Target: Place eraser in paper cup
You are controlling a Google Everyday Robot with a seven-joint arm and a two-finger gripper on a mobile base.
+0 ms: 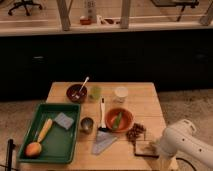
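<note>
The eraser [144,148], a flat pale tan block with a dark edge, lies near the front right corner of the wooden table [145,102]. My gripper [155,148] sits right at the eraser's right side, at the end of the white arm [186,145] that reaches in from the lower right. The arm's body hides most of the gripper. The paper cup [120,93], small and white, stands upright toward the back of the table, well away from the gripper.
Beside the paper cup are a translucent green cup [95,92] and a dark bowl with a spoon [76,93]. An orange bowl [119,119], brown bits [135,132], a brush [102,115], a metal cup [86,124] and a blue-grey cloth [103,142] fill the middle. A green tray [30,131] holds a grey sponge [64,120] and fruit.
</note>
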